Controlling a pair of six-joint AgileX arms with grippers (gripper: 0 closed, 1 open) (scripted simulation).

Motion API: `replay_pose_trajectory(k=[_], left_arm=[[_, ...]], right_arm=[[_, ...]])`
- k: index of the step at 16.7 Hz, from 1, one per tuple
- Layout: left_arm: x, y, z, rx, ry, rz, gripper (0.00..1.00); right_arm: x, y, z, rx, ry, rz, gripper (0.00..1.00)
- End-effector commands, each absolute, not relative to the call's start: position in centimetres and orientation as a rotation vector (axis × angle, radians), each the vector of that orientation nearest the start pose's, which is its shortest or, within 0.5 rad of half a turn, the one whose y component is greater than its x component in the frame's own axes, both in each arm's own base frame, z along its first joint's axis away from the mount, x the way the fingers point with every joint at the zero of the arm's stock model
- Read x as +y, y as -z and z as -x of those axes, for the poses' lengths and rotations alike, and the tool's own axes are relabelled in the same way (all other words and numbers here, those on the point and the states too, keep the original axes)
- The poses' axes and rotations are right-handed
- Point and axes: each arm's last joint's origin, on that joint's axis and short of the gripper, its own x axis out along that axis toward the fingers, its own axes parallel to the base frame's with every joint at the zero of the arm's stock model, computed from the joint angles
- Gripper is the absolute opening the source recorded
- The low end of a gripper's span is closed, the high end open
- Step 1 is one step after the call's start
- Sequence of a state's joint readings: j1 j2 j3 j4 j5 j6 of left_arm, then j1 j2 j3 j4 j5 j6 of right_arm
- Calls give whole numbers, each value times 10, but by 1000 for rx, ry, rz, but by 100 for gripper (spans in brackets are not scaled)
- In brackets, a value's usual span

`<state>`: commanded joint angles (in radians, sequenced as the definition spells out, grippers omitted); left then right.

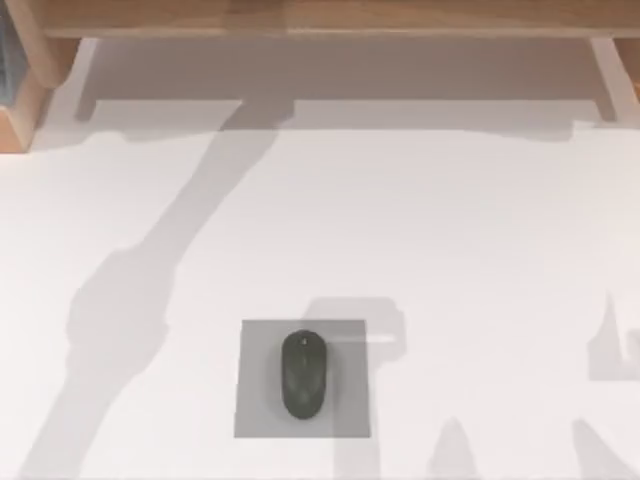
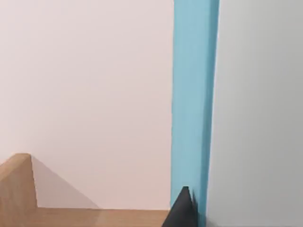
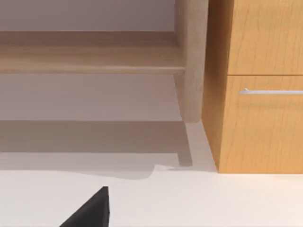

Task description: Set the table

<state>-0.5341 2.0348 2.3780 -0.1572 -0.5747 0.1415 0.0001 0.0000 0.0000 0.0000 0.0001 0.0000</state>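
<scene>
The white table (image 1: 450, 230) spans the top view. Near its front edge lies a grey square pad (image 1: 258, 420) with a black mouse (image 1: 303, 374) on it, pointing toward the back. A dark tip of my left gripper (image 2: 182, 213) shows beside a light-blue upright panel (image 2: 194, 94) and a wooden frame corner (image 2: 16, 189). A dark tip of my right gripper (image 3: 92, 210) hangs low over the table (image 3: 213, 198), facing the back shelf. Long arm shadows fall across the table's left side.
A light-brown wooden frame (image 1: 320, 15) runs along the back, with a leg at the left (image 1: 30, 90). A wooden drawer cabinet (image 3: 260, 118) with a metal handle (image 3: 270, 91) stands beside a shelf post (image 3: 191, 61) at the back right.
</scene>
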Motion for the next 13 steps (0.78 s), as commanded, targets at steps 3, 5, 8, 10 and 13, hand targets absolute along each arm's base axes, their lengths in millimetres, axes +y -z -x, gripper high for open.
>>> replay_pose_trajectory(k=[3, 5, 8, 10, 13], left_arm=[[-122, -504, -411, -188, -207, -170, 0], [-60, -497, -420, -170, -309, -311, 0], [37, -464, -427, -53, -441, -560, 0], [102, -427, -423, 79, -494, -725, 0], [188, -356, -399, 312, -496, -936, 0]], right_arm=[[-1, -160, -106, 0, 0, 0, 100], [-1, -160, -106, 0, 0, 0, 100], [-1, -160, -106, 0, 0, 0, 100], [-1, -160, -106, 0, 0, 0, 100], [-1, -160, -106, 0, 0, 0, 100]])
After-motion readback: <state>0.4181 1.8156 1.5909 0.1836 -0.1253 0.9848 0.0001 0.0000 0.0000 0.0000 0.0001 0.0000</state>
